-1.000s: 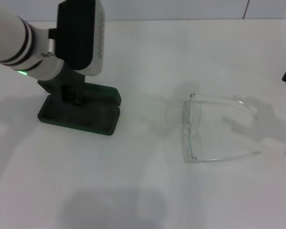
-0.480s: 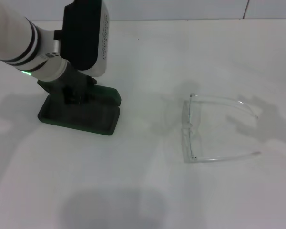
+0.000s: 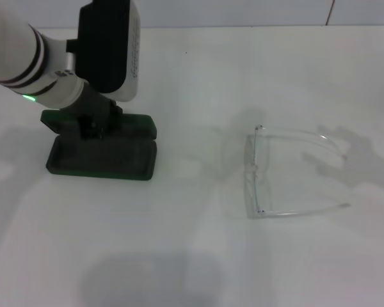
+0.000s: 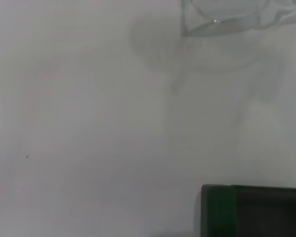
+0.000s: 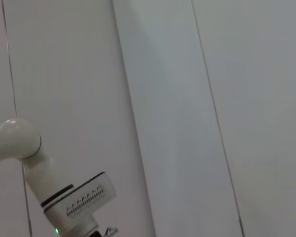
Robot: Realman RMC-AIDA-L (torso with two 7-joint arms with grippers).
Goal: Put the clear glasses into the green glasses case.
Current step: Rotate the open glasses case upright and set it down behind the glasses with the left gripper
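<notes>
While the left gripper (image 3: 95,126) works at the rear edge of the green glasses case (image 3: 102,153) in the left-centre of the head view, its fingers are down against the case's back wall and hidden behind the wrist housing, so whether they are spread or closed cannot be told. The case lies open on the white table (image 3: 192,256), dark lining upward, tray facing the camera.

The clear glasses (image 3: 288,171) rest well apart from the case, right of centre in the frame, arms unfolded and pointing toward the right edge. Nothing touches them. The right gripper is almost wholly out of the head view; only a dark sliver shows at the far right edge, and its own camera looks at a wall panel, and it is open.

Risks, as judged:
- The case is light and unanchored; further pushing by the left gripper could slide or rotate it, or tip the lid shut.
- The spectacles are transparent against a white surface, so a grasp could be misplaced and skid them away.
- The open arms may overhang the tray, catching on its rim unless they are folded.
</notes>
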